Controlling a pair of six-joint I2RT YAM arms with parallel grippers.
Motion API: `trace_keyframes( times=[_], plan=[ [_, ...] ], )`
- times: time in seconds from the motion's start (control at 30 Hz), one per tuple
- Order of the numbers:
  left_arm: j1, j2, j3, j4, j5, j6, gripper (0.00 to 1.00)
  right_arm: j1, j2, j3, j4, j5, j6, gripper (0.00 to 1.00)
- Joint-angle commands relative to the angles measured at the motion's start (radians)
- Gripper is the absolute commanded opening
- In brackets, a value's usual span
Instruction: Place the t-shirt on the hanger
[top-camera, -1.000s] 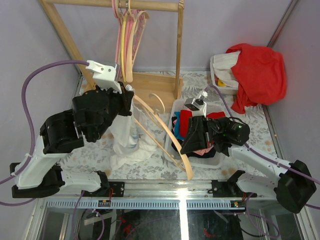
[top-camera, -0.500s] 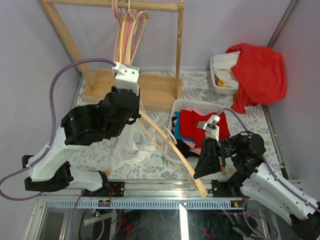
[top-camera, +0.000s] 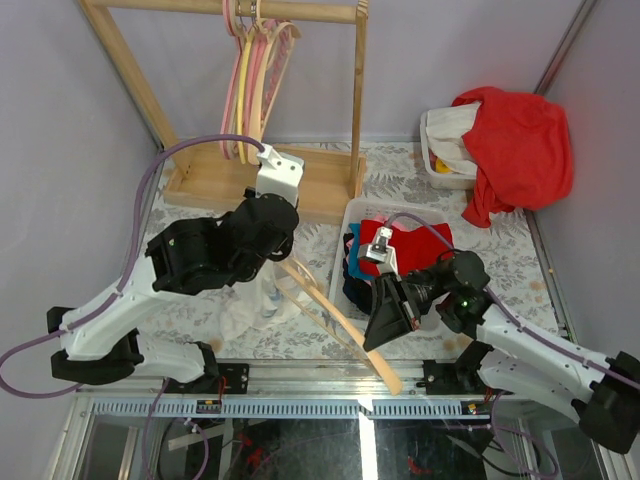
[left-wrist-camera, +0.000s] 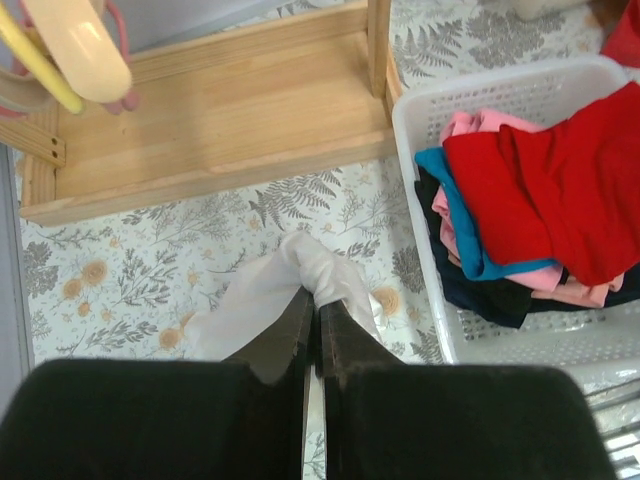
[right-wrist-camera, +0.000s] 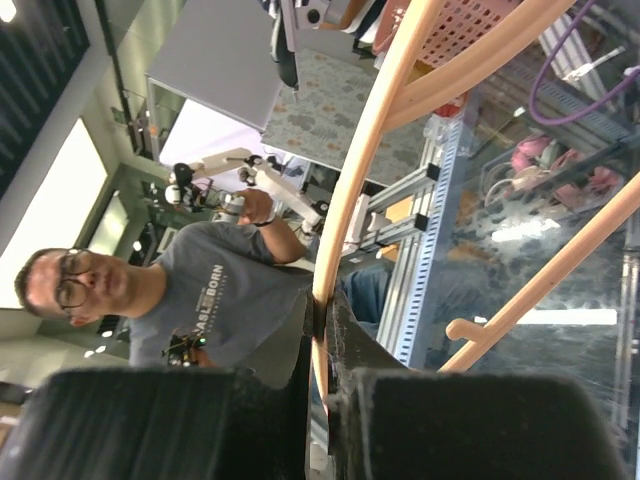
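Logger: grip state, both arms?

Operator: I read the left gripper (left-wrist-camera: 312, 305) pinched tight on a peak of the t-shirt (left-wrist-camera: 250, 305), just left of the basket (left-wrist-camera: 412, 130); cloth is pulled up into a tent, its lower folds on the patterned table (left-wrist-camera: 120, 280) left of the basket; right gripper (right-wrist-camera: 322, 312) clamped on the hanger (right-wrist-camera: 352, 200), one thin arm between its fingers.

Logger: hanger position?

Operator: from overhead I see it slanting past the basket's near-left corner, lower end beyond the table's near edge; whether it touches the t-shirt, I cannot tell.
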Motion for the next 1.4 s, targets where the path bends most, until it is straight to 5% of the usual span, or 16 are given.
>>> trace_keyframes(
  times=[0.0, 0.17, 0.73, 0.97, 1.37],
  plan=[
    [-0.027, -0.03, -0.038, 0.077, 0.035, 0.028, 0.0, 0.02, 0.091, 0.06, 0.459, -0.041, 0.285, 0.0],
    [-0.046, -0.053, -0.068, 0.081, 0.027, 0.017, 0.0, 0.018, 0.214, 0.085, 0.744, 0.012, 0.45, 0.0],
    [-0.047, -0.206, -0.158, 0.083, -0.005, -0.029, 0.0, -0.011, 0.13, 0.018, 0.676, 0.166, 0.299, 0.0],
    [-0.047, -0.199, -0.14, 0.151, 0.09, 0.02, 0.0, -0.011, 0.304, 0.034, 0.96, 0.185, 0.459, 0.0],
    [-0.114, -0.123, -0.094, 0.178, 0.133, 0.068, 0.0, -0.011, 0.417, 0.192, 0.964, 0.127, 0.466, 0.0]
  ],
)
